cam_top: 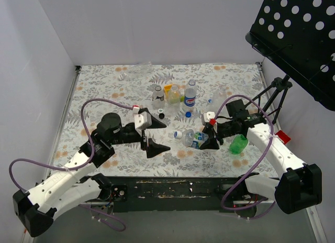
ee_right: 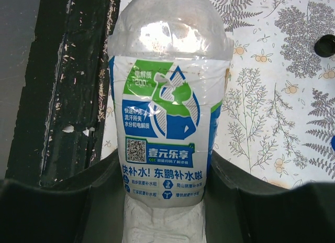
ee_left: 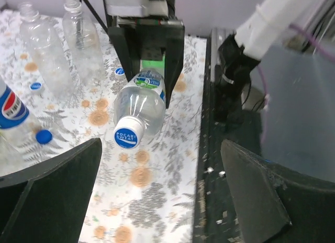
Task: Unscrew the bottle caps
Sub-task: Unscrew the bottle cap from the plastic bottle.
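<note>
Right gripper point(ee_right: 163, 167) is clamped on the labelled clear bottle point(ee_right: 167, 70) toward its base end, with the jaws pressed against the label on both sides. The bottle is held on its side over the floral table point(cam_top: 104, 80) near the front edge, neck pointing at the left arm. It is clear of the table. Its white cap point(ee_left: 128, 136) with blue print is on the neck. Left gripper point(ee_left: 161, 148) has its jaws wide with nothing gripped. Its fingers point(ee_left: 52, 196) flank the space just short of the cap without touching it. In the top view its tips sit just beside the cap, roughly in line with the bottle axis. A green bottle point(cam_top: 238, 144) lies just right of the right gripper. Further back a Pepsi-labelled bottle point(cam_top: 190, 94) stands upright, with a yellowish bottle point(cam_top: 171, 94) and an uncapped clear bottle point(cam_top: 158, 97) beside it. Loose on the table are a blue cap point(cam_top: 188, 114) and a black cap point(cam_top: 161, 115). The left wrist view shows two more small blue caps point(ee_left: 35, 86). A black perforated music stand point(cam_top: 298, 33) is at far right.
</note>
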Controlling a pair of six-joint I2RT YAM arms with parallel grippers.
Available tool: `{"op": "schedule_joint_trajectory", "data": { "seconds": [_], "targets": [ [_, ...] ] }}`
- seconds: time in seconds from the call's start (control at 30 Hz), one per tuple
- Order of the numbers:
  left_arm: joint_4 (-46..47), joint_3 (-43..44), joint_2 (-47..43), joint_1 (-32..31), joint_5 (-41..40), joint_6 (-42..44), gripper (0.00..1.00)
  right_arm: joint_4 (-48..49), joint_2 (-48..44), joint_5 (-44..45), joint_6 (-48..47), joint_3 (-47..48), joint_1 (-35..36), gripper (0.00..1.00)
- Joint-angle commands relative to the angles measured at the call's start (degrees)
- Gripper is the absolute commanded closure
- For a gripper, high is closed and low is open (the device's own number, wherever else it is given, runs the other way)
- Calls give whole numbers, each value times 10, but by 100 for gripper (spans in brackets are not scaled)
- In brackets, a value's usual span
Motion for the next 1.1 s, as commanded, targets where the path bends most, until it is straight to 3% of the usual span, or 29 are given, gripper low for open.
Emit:
{"op": "schedule_joint_trajectory", "data": {
  "seconds": [0.0,0.1,0.3,0.43,0.53,0.87,1.07],
  "targets": [
    [47,-24,31,-1,79,240,2,-4,-5,-21,-9,3,1,86],
    [18,9,86,0,93,264,2,-5,-5,-20,-8,4,1,86],
    [123,-9,135,0,121,220,4,-5,-4,-21,-9,5,1,86],
    [141,-8,152,0,125,201,13,-5,-5,-20,-9,2,1,86],
    [144,-3,166,-1,127,186,28,-3,-4,-20,-9,2,1,86],
    [124,-1,181,0,114,193,36,-4,-3,-20,-9,3,1,86],
    [117,7,192,0,115,189,51,-3,-4,-19,-9,2,2,86]
  ]
}}
